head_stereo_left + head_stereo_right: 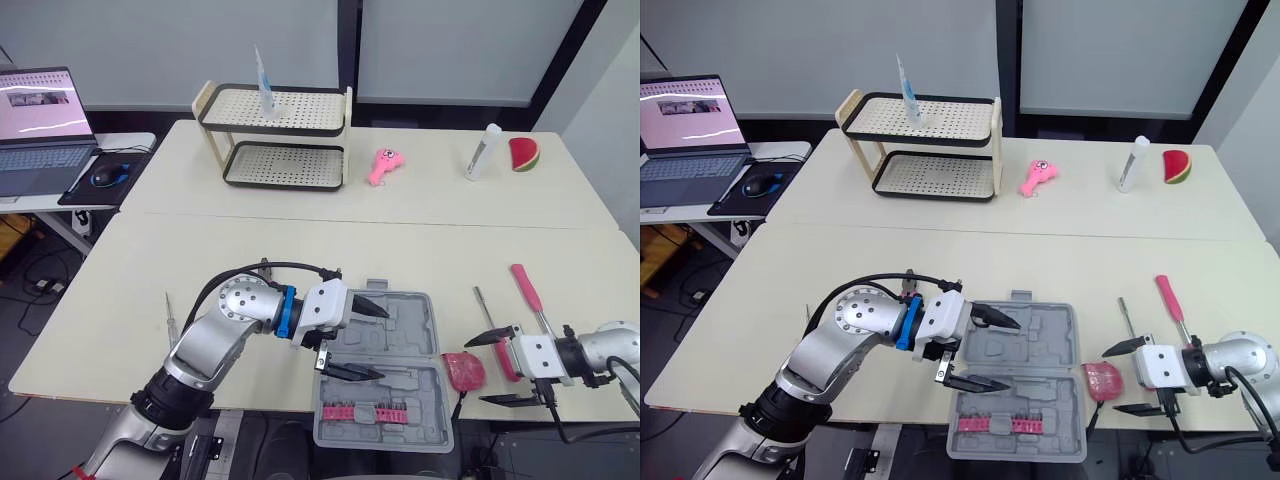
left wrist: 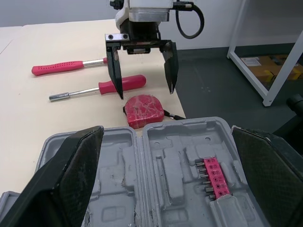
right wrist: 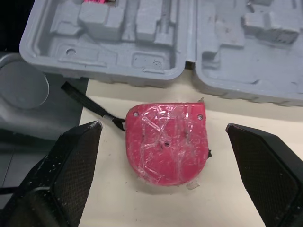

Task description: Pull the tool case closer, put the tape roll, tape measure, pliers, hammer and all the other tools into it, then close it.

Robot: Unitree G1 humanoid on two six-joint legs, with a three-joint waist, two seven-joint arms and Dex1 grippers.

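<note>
Where right end effector [image 2: 146, 93] gapes, wrist view reveals tape measure [image 3: 165, 142] strap [image 3: 87, 101].

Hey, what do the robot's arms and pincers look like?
The left arm and right arm are silver with white wrist blocks and black cables; the left has a blue ring. The left pincer and right pincer each have two black pointed fingers.

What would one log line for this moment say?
tool case: open | left hand: open, over tool case | right hand: open, aimed at tape measure | tape measure: beside case, ungrasped
</note>
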